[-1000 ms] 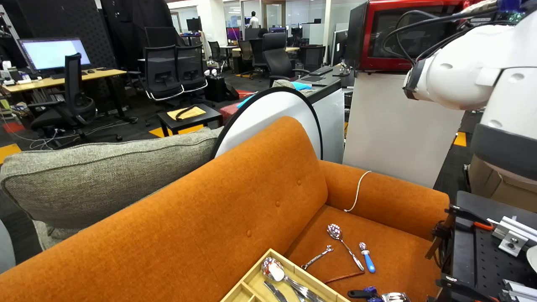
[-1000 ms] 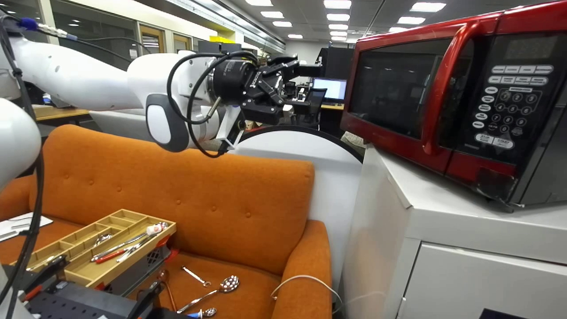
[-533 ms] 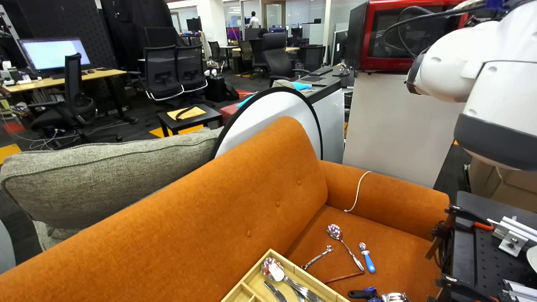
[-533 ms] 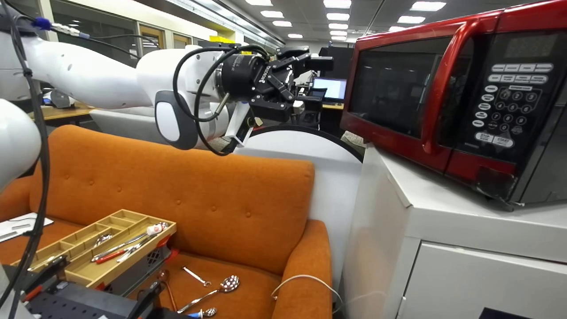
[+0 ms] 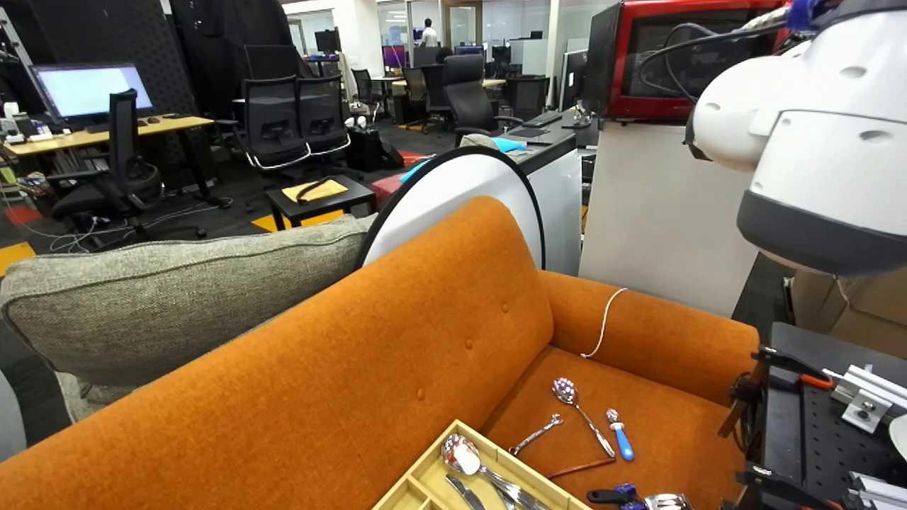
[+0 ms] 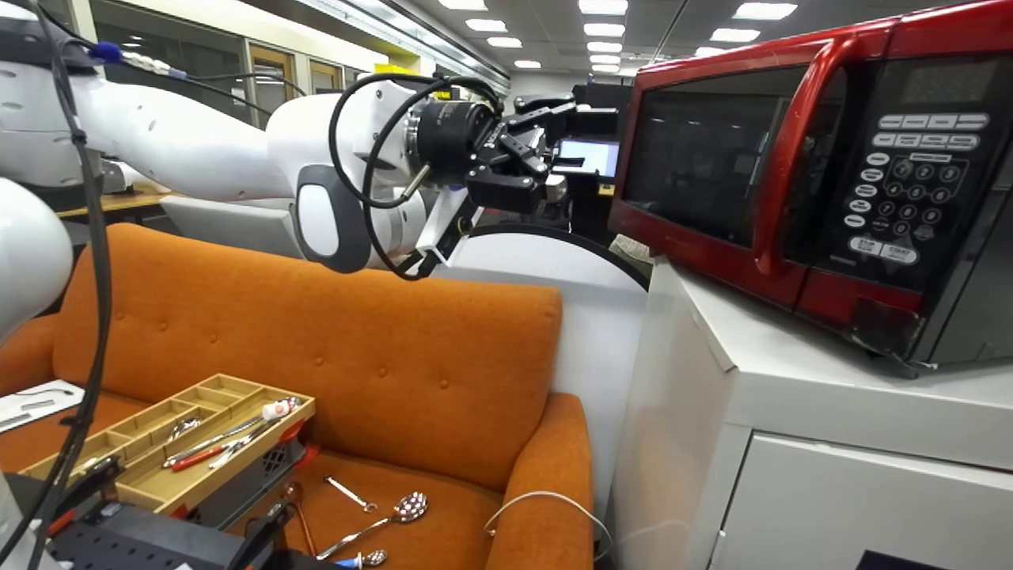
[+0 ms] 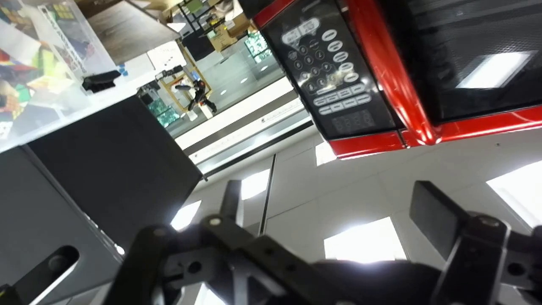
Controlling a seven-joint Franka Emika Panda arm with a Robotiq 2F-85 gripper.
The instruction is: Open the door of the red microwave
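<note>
My tool [image 7: 332, 207] is wide and empty. In an exterior view, the closed door [image 6: 704, 158] of the red microwave [image 6: 910, 182] lies right of it, the roughly upright handle [image 6: 787, 150], likely my grip, toward the door's right edge.

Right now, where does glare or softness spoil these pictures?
Wrist view: ceiling light panels blown out white, a bright reflection on the microwave door, the end effector dark and slightly soft; in an exterior view, the computer monitor washed out, its contents unreadable.
</note>
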